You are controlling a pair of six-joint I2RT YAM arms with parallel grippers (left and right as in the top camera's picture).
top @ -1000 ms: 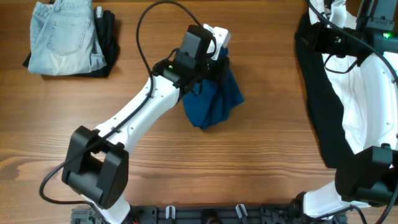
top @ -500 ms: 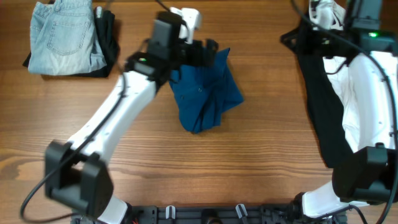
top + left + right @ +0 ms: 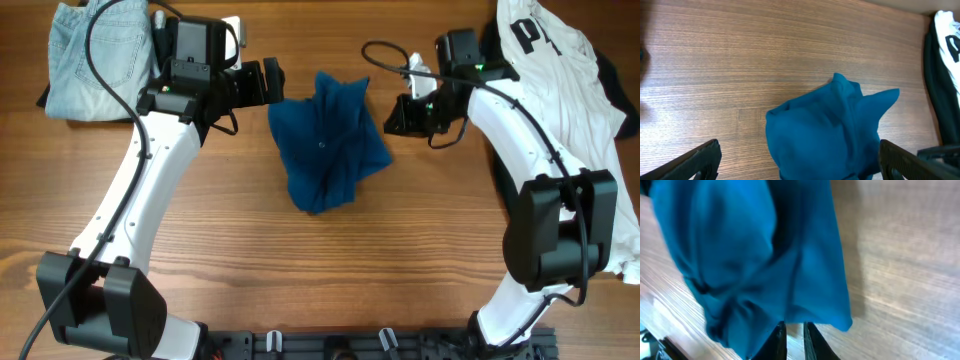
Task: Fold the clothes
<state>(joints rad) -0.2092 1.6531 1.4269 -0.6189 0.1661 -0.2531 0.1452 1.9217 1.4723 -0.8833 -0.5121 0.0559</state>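
The dark-blue shirt (image 3: 328,145) lies crumpled in a heap at the table's middle. My left gripper (image 3: 265,82) hovers just off its upper left corner, open wide; in the left wrist view the shirt (image 3: 830,135) fills the space ahead of the left gripper (image 3: 800,172), untouched. My right gripper (image 3: 397,115) is at the shirt's right edge. In the right wrist view the right gripper (image 3: 794,329) shows only a narrow slit with bare wood in it, its tips right at the shirt's hem (image 3: 815,312). No cloth shows between them.
Folded pale jeans (image 3: 100,55) rest on a black piece (image 3: 178,60) at the far left corner. A white black-printed shirt (image 3: 560,70) lies spread over black cloth (image 3: 608,75) along the right side. Bare wood lies in front of the blue heap.
My left gripper let go of the blue shirt, opened and drew back to the left. My right arm swung from the white shirt over to the blue shirt's right edge.
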